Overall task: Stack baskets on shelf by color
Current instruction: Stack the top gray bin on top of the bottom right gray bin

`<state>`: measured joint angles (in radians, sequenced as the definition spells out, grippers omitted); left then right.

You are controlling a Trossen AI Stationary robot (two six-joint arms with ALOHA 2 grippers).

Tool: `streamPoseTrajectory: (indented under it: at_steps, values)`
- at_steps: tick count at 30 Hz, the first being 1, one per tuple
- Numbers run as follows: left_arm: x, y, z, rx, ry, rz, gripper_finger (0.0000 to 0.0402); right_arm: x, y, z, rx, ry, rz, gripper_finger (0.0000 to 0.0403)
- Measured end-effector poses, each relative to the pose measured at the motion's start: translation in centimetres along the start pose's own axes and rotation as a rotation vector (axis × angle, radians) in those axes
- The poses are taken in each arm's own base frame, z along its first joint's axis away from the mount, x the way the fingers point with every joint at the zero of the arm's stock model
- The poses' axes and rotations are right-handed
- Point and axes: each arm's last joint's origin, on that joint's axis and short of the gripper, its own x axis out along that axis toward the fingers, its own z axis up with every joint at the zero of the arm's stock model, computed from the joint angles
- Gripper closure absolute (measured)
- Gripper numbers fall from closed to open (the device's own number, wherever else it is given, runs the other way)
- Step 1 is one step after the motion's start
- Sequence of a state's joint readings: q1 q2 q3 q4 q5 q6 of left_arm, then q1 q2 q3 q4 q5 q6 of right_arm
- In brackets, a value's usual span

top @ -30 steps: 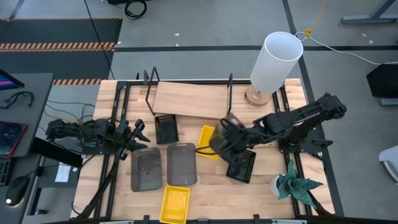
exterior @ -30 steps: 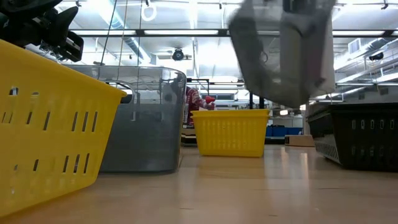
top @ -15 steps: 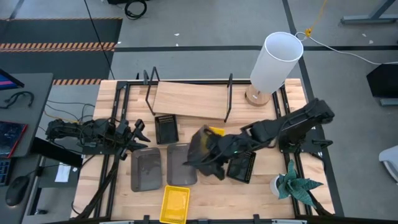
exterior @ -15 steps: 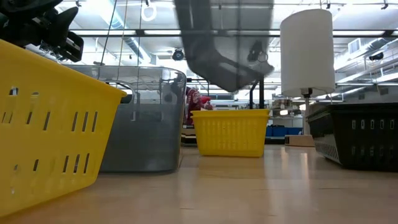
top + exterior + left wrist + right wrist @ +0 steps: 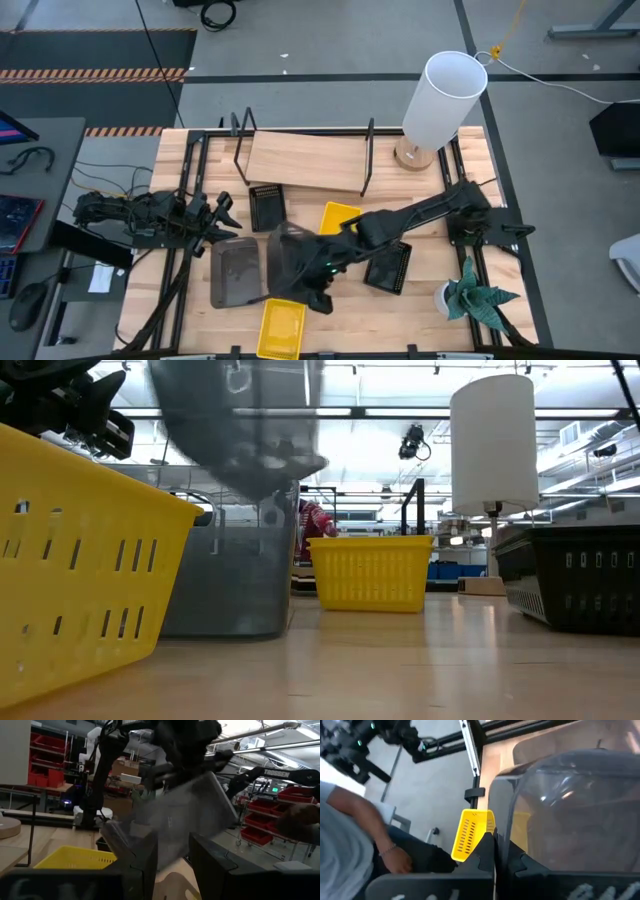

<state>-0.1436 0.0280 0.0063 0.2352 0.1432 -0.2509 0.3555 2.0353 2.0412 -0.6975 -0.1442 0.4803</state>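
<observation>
Right gripper [image 5: 312, 285] is closed on the rim of a smoky grey basket [image 5: 288, 262], holding it off the tabletop at the near centre of the table [image 5: 430, 310]. In the right wrist view the two fingers [image 5: 487, 851] are pinched together on the wall of that basket [image 5: 560, 805]. In the low view the held basket [image 5: 240, 430] hangs tilted in the air, above a second grey basket [image 5: 225, 555] that stands on the wood. From above, a third grey basket [image 5: 236, 272] lies just left of the held one.

One yellow basket [image 5: 281, 327] sits at the near edge, just near of the right gripper. Another yellow basket [image 5: 338, 218] lies at centre, near of the shelf. One black basket [image 5: 266, 207] rests near the shelf's left end; a second black basket [image 5: 390, 266] lies to the right, partly under the right arm.

Shelf [image 5: 305, 161], a light wooden plank in a black wire frame, stands at the far centre and carries no basket.

Left gripper [image 5: 222, 222] waits at the left side of the table, fingers partly spread and holding nothing.

A white lamp [image 5: 442, 98] stands at the far right and a small plant [image 5: 474, 296] at the near right.
</observation>
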Motion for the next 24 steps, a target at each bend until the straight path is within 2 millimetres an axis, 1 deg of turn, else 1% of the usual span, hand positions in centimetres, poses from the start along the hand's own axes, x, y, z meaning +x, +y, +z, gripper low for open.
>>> streamPoseTrajectory:
  at_steps: [3,9,15,24]
  values:
    - [0.0,0.0,0.0,0.0,0.0,0.0,0.0284,1.3,-0.6,0.2,-0.042,0.029,0.016,0.0402]
    - [0.0,0.0,0.0,0.0,0.001,0.0,0.0284,3.6,-2.4,-0.2,-0.097,0.104,0.023,0.0402]
    - [0.0,0.0,0.0,0.0,0.0,0.0,0.0284,4.3,-3.5,-0.8,-0.15,0.163,-0.043,0.0402]
    - [0.0,0.0,0.0,0.0,0.0,0.0,0.0284,4.8,-3.7,-1.6,-0.228,0.215,-0.08,0.0401]
